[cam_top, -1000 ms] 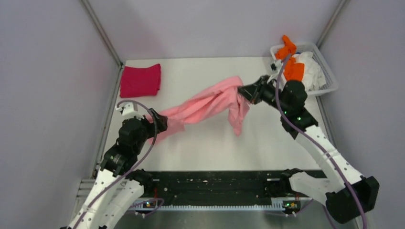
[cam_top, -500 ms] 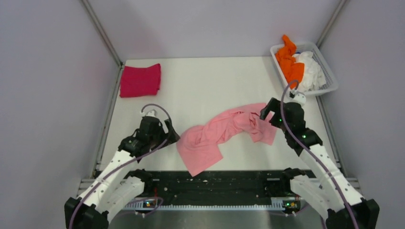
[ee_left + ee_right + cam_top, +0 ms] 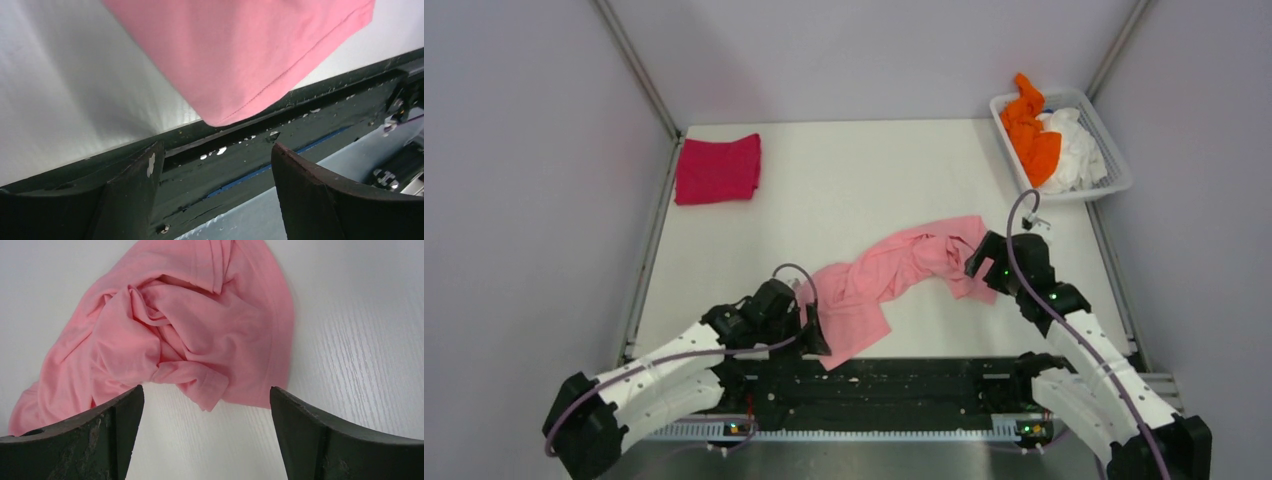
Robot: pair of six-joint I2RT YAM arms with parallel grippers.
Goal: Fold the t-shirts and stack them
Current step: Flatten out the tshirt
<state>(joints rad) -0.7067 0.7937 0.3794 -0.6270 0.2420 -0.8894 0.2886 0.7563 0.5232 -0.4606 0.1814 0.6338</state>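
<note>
Top external view: a second ago both arms had the pink shirt (image 3: 894,275) stretched in the air between them. Now it's dropped in a twisted rope running from 6 toward 4 o'clock, one corner hanging over the near rail. Left gripper (image 3: 812,330) and right gripper (image 3: 979,262) are both spread wide, holding nothing. I'd say it needs flattening before any fold. The red shirt (image 3: 717,168) sits folded at 10 o'clock, with more waiting in the basket (image 3: 1116,172) at 2.
</note>
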